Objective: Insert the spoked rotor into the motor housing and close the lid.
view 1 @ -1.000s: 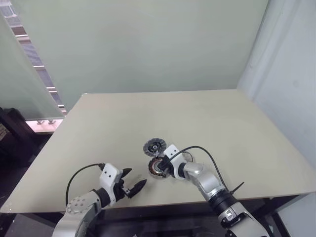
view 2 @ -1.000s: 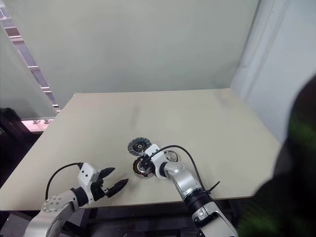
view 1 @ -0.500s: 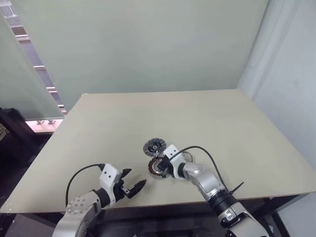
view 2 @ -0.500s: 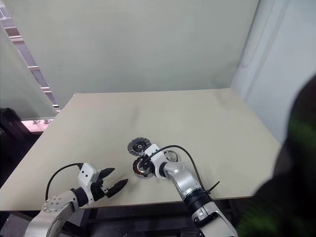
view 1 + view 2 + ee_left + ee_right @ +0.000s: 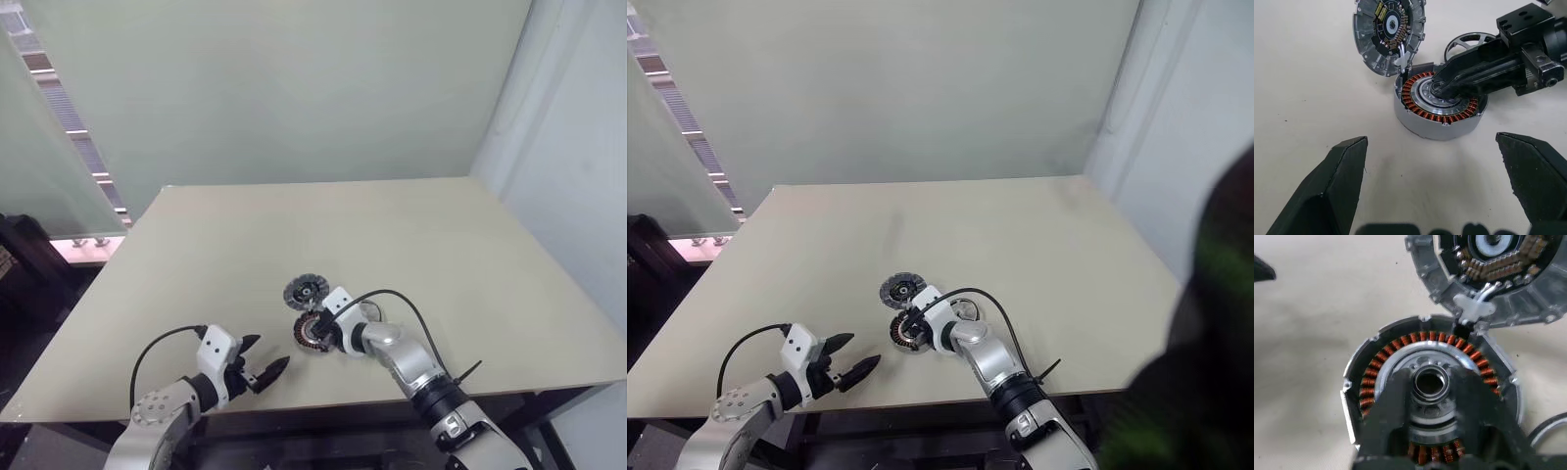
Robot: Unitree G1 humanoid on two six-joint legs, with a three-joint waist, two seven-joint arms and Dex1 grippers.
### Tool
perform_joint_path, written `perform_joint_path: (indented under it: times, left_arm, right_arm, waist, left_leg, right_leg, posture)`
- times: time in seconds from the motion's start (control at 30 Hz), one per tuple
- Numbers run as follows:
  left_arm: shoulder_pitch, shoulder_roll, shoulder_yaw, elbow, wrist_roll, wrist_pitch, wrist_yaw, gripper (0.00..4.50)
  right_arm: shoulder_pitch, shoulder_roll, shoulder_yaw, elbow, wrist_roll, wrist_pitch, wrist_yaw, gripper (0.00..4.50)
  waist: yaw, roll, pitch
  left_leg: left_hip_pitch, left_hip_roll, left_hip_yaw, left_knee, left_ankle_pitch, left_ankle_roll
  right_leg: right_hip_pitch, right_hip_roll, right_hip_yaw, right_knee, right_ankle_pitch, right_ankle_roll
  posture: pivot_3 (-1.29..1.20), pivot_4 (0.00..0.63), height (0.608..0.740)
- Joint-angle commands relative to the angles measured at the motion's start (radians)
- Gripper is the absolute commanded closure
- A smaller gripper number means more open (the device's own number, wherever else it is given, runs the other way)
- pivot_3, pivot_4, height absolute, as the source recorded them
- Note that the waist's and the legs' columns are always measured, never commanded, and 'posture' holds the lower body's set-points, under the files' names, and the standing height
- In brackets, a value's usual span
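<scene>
Rotor looks seated in housing centre, inside copper windings. Right jaws just eased apart, now astride hub, apparently letting go. Left jaws wide, empty, near surface edge. Lid open, touching housing: closing comes next.

Glossy copper windings in the grey metal motor housing; matt beige table.

Most of the table lies open. Low centre, the lid, motor housing and right gripper crowd together; the left gripper stands apart, lower left.
</scene>
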Motion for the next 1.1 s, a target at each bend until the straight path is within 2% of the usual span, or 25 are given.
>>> perform_joint_path:
  times: [0.03,0.2,0.3,0.4,0.73,0.77,0.93,1.1]
  left_arm:
    - [-0.014,0.004,0.004,-0.014,0.0,-0.021,-0.006,0.0]
    - [-0.013,0.005,0.002,-0.016,0.0,-0.019,-0.006,0.0]
    - [-0.013,0.006,0.002,-0.016,-0.001,-0.019,-0.006,0.0]
    - [-0.014,0.006,0.002,-0.017,-0.001,-0.017,-0.007,0.0]
    - [-0.019,0.008,0.001,-0.024,-0.001,-0.009,-0.003,0.0]
    - [-0.019,0.008,0.001,-0.025,-0.001,-0.008,-0.002,0.0]
    - [-0.014,0.006,0.003,-0.039,-0.002,-0.004,0.005,0.0]
    - [0.0,0.005,0.007,-0.046,-0.002,-0.008,0.008,0.0]
  right_arm:
    - [-0.008,-0.001,-0.008,-0.031,0.003,0.019,0.002,1.77]
    - [0.0,0.007,-0.02,-0.09,0.026,0.03,0.019,0.05]
    - [0.003,0.013,-0.031,-0.131,0.038,0.039,0.021,0.05]
    - [0.008,0.013,-0.035,-0.173,0.045,0.052,0.021,0.76]
    - [0.0,0.024,-0.031,-0.094,0.018,0.007,-0.039,4.25]
    - [-0.004,0.024,-0.025,-0.068,0.007,-0.008,-0.049,4.46]
    - [-0.006,0.023,0.006,0.063,-0.04,-0.062,-0.074,4.46]
    - [-0.001,0.02,-0.018,-0.015,-0.017,-0.061,-0.065,4.46]
  waist:
    - [0.0,0.0,0.0]
    - [0.0,0.001,0.001]
    - [0.0,0.001,0.001]
    - [0.0,0.001,0.001]
    - [0.0,0.001,0.001]
    - [0.0,0.001,0.001]
    - [-0.001,0.001,0.001]
    - [-0.002,0.002,0.001]
  left_leg:
    - [0.0,0.0,0.0,0.0,0.0,0.0]
    - [0.0,0.0,0.0,0.0,0.0,0.0]
    - [0.0,0.0,0.0,0.0,0.0,0.0]
    - [-0.001,0.0,0.0,0.0,0.0,-0.001]
    - [-0.001,0.001,0.0,-0.001,-0.001,-0.002]
    - [-0.001,0.001,0.0,-0.001,-0.001,-0.002]
    - [0.0,0.001,0.0,-0.001,-0.001,-0.002]
    - [0.003,0.003,0.001,-0.001,-0.001,-0.002]
  right_leg:
    - [0.0,0.0,0.0,0.0,0.0,0.0]
    - [0.0,0.0,0.001,0.0,0.0,0.0]
    - [0.0,0.0,0.001,0.0,0.0,0.0]
    - [-0.001,0.001,0.001,0.0,0.0,0.0]
    - [-0.001,0.001,0.001,0.0,0.0,0.0]
    - [-0.001,0.001,0.001,0.0,0.0,0.0]
    - [-0.001,0.001,0.001,0.0,0.0,0.0]
    - [0.001,0.003,0.001,0.0,-0.001,-0.002]
  posture:
    - [0.0,0.0,0.74]
    - [0.0,0.0,0.74]
    - [0.0,0.0,0.74]
    - [0.0,0.0,0.74]
    - [0.0,0.0,0.74]
    - [0.0,0.0,0.74]
    - [0.0,0.0,0.74]
    - [0.0,0.0,0.74]
